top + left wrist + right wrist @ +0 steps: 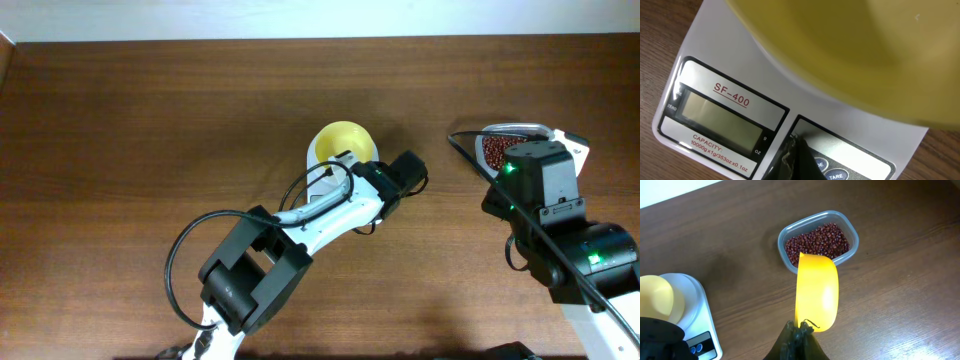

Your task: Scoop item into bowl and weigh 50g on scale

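The pale yellow bowl (340,143) stands on the white scale (715,40), whose display (720,117) is blank. In the left wrist view the bowl (855,50) fills the top. My left gripper (797,150) is shut and empty, its tip on the scale's panel next to the round buttons (832,172). My right gripper (801,327) is shut on the handle of a yellow scoop (817,292), held above the table just in front of the clear container (852,227) of red-brown beans (817,239). The scoop's inside is hidden.
The bean container (493,150) sits at the right under my right arm (545,200). The scale (695,305) and bowl (655,302) lie left of the scoop. My left arm (300,225) crosses the middle of the brown wooden table (150,120).
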